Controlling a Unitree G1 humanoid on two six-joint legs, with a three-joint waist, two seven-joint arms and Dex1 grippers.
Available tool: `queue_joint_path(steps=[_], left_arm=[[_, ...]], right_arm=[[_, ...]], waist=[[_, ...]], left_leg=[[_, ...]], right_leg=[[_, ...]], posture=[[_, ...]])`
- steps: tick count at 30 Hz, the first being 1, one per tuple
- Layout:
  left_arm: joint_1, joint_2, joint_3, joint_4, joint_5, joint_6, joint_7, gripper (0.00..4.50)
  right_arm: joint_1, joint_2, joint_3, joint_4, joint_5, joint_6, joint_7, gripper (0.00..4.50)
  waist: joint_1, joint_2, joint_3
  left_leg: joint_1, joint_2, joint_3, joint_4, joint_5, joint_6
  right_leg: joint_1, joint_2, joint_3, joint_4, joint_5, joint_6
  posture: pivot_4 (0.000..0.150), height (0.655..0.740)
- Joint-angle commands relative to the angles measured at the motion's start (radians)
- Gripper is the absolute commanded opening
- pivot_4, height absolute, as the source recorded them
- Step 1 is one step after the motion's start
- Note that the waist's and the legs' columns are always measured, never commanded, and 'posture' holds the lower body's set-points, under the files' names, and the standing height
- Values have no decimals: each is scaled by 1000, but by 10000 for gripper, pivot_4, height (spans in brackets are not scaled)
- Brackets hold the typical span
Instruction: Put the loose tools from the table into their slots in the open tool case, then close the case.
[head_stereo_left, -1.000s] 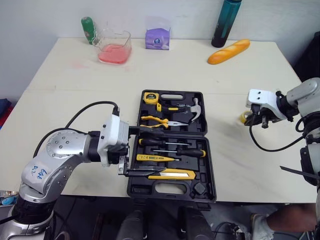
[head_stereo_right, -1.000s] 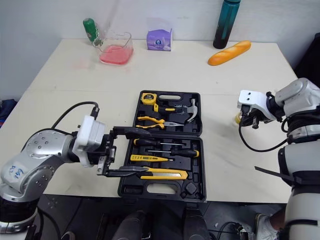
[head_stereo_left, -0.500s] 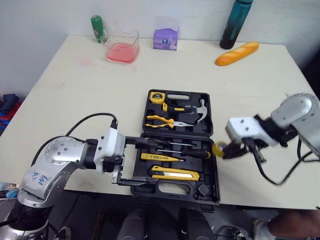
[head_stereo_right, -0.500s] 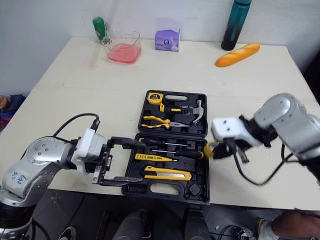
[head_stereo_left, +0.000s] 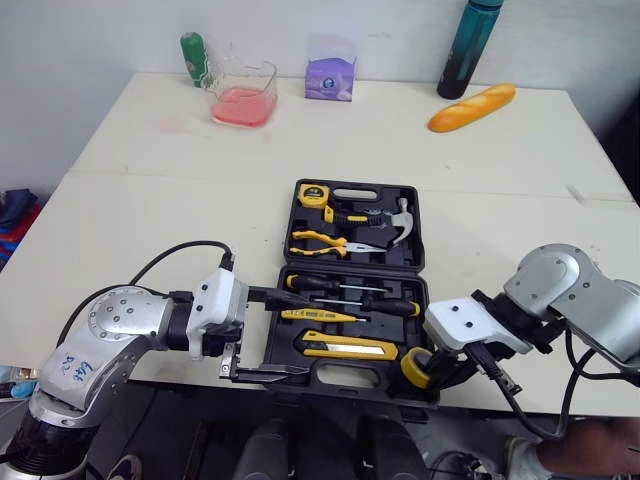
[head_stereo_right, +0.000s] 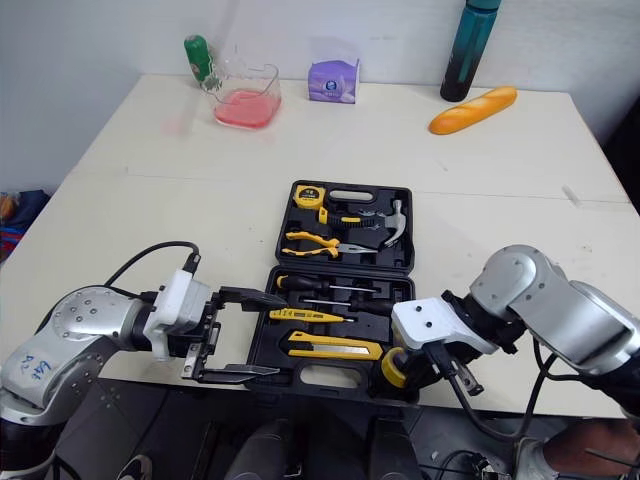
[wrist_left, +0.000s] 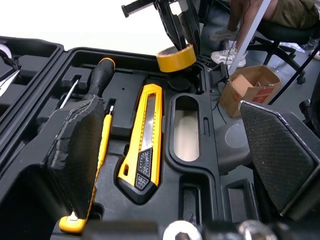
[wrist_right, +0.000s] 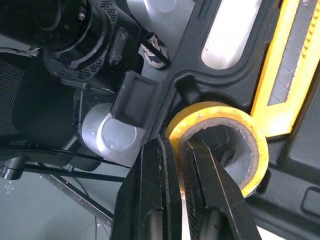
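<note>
The right tool (head_stereo_left: 437, 367) is clamped on a yellow tape roll (head_stereo_left: 415, 368). In the right wrist view one black finger (wrist_right: 210, 200) sits inside the ring and the other outside it, so the roll's wall is pinched between them. The roll hangs at the near right corner of the open tool case (head_stereo_left: 352, 274), just over its near edge and beside a small recess in the black tray.

The left tool (head_stereo_left: 304, 334) is at the near left corner of the case with its two fingers wide apart and nothing between them. One finger reaches in over the left end of the tray. The other lies along the near edge of the case.

Between the two tools, the near half of the case holds a yellow utility knife (head_stereo_left: 350, 350), a slim yellow tester screwdriver (head_stereo_left: 320, 315) and two black-handled screwdrivers (head_stereo_left: 350, 285). The far half holds a yellow tape measure (head_stereo_left: 313, 193), yellow-handled pliers (head_stereo_left: 320, 240) and a hammer (head_stereo_left: 385, 222).

The case lies open and flat near the front edge of the pale counter (head_stereo_left: 150, 200). Along the far edge of the counter, well apart from the case, stand a green bottle (head_stereo_left: 193, 58), a clear container with red contents (head_stereo_left: 243, 92), a purple tissue pack (head_stereo_left: 332, 78) and a dark teal bottle (head_stereo_left: 463, 48). A bread loaf (head_stereo_left: 471, 106) lies just beside the teal bottle.
</note>
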Motion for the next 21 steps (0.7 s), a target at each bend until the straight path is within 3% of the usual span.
queue_joint_path(steps=[1,16,21], left_arm=[[9,14,19,-31,-7,-3,4,45000],[8,21,21,-38,-17,15,17,45000],[7,20,23,-38,-18,20,20,45000]], right_arm=[[8,24,5,-35,-13,11,13,307],[21,89,62,-11,-168,-35,-14,307],[17,98,60,-30,-155,-5,11,307]], waist=[[0,0,0],[-1,-2,-1],[-3,-4,-2]], left_leg=[[0,0,0,0,0,0],[0,0,0,0,0,0],[1,1,0,1,0,0]], right_leg=[[0,0,0,0,0,0],[0,1,0,1,0,0],[1,1,0,1,0,0]], posture=[[1500,7400],[1500,7400],[1500,7400]])
